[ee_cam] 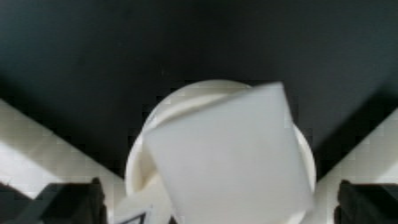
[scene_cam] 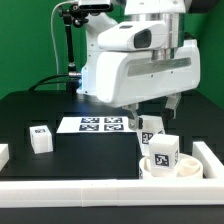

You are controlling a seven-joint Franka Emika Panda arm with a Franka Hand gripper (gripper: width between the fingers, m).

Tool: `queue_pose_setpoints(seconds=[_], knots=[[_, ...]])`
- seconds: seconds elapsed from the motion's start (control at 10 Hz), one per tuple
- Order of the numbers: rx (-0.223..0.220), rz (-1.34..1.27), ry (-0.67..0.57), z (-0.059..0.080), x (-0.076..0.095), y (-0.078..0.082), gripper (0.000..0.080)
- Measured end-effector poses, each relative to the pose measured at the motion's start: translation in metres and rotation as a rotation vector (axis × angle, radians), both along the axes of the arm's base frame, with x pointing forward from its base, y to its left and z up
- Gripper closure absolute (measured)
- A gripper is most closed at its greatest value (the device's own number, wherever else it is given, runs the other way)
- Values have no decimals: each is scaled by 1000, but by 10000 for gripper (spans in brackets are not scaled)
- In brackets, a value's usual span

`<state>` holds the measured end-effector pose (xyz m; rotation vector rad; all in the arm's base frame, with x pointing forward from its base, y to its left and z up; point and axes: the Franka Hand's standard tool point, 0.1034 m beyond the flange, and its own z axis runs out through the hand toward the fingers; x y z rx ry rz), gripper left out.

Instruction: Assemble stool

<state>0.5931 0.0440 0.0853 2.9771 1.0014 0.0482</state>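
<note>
In the exterior view my gripper (scene_cam: 153,112) hangs low over the table's right half, open, with its jaws wide apart. A white leg block (scene_cam: 150,126) with a black-and-white tag stands upright between them. The wrist view shows that leg (ee_cam: 222,150) as a blurred white shape filling the gap between the dark fingertips (ee_cam: 71,202), and I see no pad pressing on it. The round white seat (scene_cam: 168,168) lies near the front right, with a second tagged leg (scene_cam: 160,149) standing on it. A third leg (scene_cam: 40,139) stands apart at the exterior view's left.
The marker board (scene_cam: 100,124) lies flat behind the middle of the black table. A long white rail (scene_cam: 90,190) edges the front and turns up the right side (scene_cam: 208,152). A white piece (scene_cam: 3,154) shows at the left edge. A black stand (scene_cam: 70,45) rises at the back.
</note>
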Motion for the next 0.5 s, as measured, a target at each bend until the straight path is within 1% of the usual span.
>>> queue_pose_setpoints(seconds=[0.2, 0.3, 0.4, 0.5], knots=[[-1, -4, -1, -3, 0, 1, 151], [0, -6, -1, -3, 0, 3, 211], [0, -9, -1, -3, 0, 1, 211], [0, -10, -1, -3, 0, 0, 355]])
